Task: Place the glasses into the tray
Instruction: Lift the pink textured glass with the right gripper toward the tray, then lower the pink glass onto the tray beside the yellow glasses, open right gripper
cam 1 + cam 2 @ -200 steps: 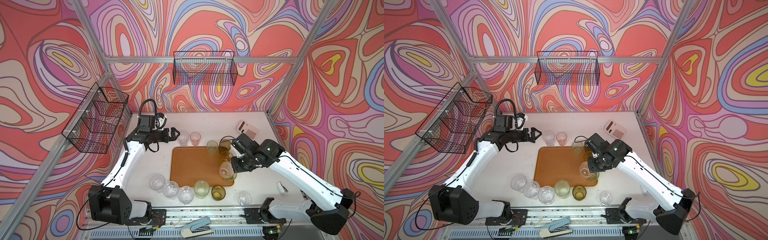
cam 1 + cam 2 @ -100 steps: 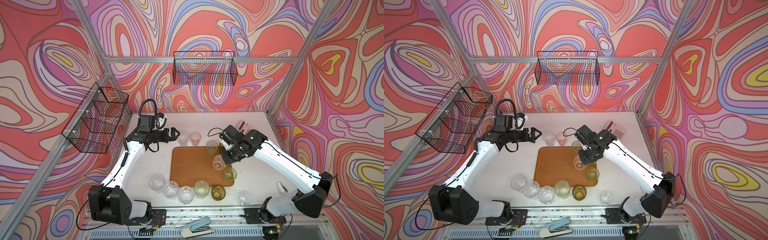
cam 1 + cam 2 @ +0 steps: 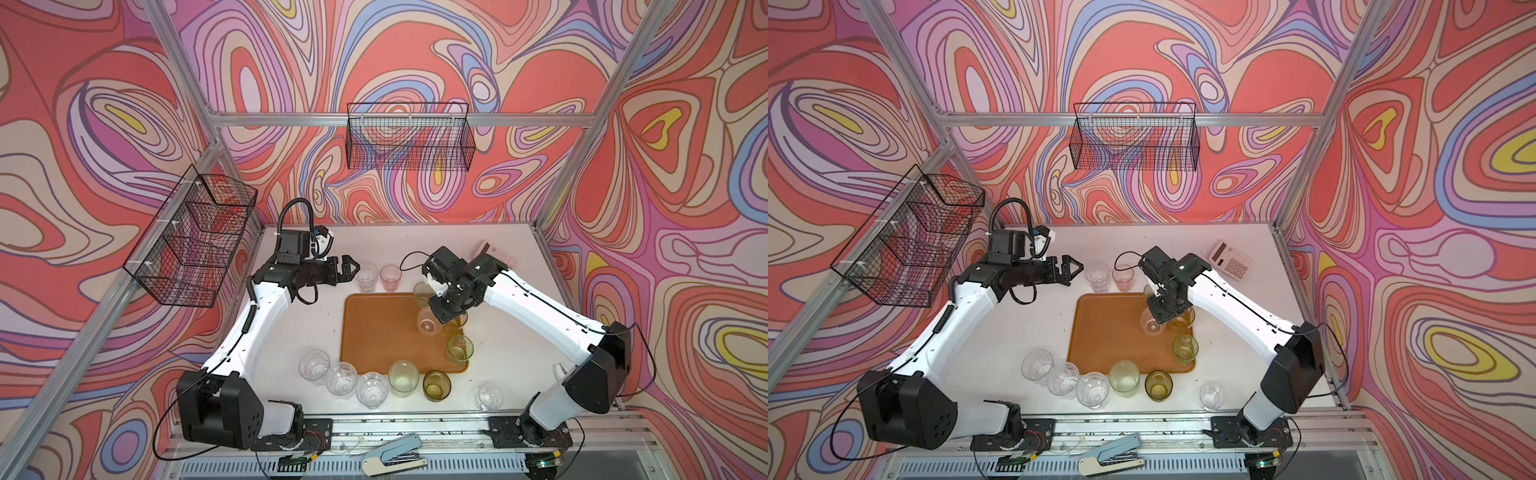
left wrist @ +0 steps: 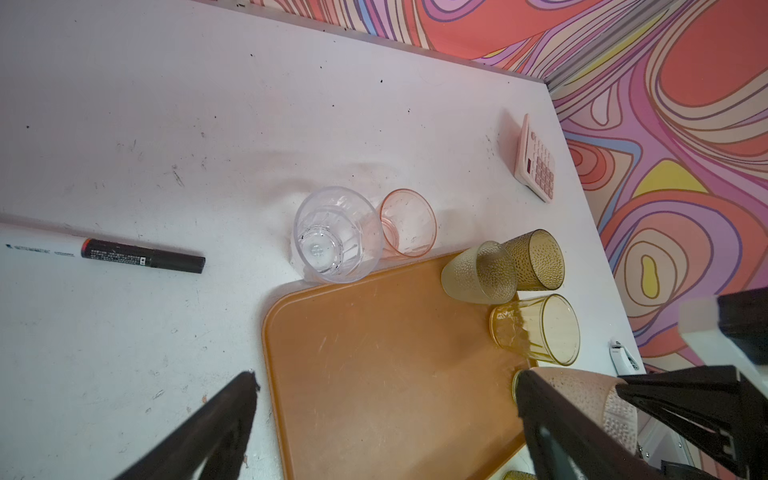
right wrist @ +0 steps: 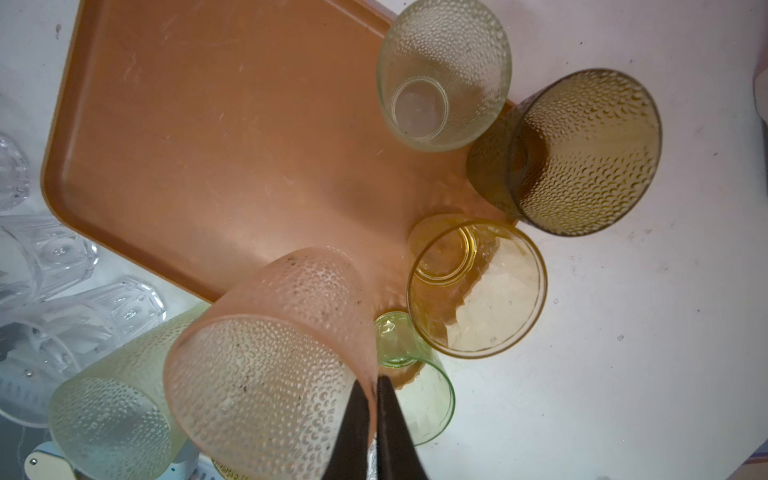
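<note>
Pinching the pink dimpled glass [image 5: 266,353] by its wall, the right gripper [image 5: 372,388] holds it tilted over the tray [image 5: 187,124] — released like this, it could topple against the amber glass [image 5: 478,291] just beside. Meanwhile the left gripper [image 3: 353,269] gapes wide, empty (near the clear glass [image 3: 366,277]). The marker [image 4: 141,255] print is unreadable.

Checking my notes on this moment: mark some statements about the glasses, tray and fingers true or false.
1. The right fingers pinch a pink dotted glass over the tray. True.
2. The left fingers are shut on a clear glass. False: the left fingers stand open, holding nothing.
3. The calculator lies on the tray. False: the calculator lies on the table, far right.
4. Three clear glasses stand in a row off the tray. True.
</note>
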Available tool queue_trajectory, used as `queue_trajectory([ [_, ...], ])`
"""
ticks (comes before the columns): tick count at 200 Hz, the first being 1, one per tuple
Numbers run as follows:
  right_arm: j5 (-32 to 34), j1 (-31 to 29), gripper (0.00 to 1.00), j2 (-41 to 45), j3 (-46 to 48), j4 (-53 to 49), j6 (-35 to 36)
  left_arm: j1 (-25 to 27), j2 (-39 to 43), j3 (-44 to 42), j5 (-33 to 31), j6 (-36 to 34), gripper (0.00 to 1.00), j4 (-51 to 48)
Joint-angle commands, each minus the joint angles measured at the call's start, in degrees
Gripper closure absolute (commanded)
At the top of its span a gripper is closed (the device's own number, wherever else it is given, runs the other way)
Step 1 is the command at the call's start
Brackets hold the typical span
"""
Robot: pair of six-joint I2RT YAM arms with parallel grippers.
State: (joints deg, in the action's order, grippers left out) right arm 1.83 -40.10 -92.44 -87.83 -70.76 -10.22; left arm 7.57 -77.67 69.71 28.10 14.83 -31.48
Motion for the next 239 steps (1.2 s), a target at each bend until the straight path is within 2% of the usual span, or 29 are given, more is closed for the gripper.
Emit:
queue_trajectory([
  [1, -0.73, 1.42, 1.0, -1.81, -2.47, 1.33, 3.91, 0.41, -0.04, 0.02, -0.21, -0.68, 0.0, -0.79],
  [72, -5.46, 4.19, 1.0, -5.3, -3.09, 4.38, 8.31, 0.42, 0.15, -0.1, -0.24, -0.7, 0.0, -0.45],
  [239, -7.55, 7.93, 1.0, -15.81, -6.8, 4.97, 12.83, 0.38, -0.2, -0.04, 0.12, -0.55, 0.0, -0.4],
])
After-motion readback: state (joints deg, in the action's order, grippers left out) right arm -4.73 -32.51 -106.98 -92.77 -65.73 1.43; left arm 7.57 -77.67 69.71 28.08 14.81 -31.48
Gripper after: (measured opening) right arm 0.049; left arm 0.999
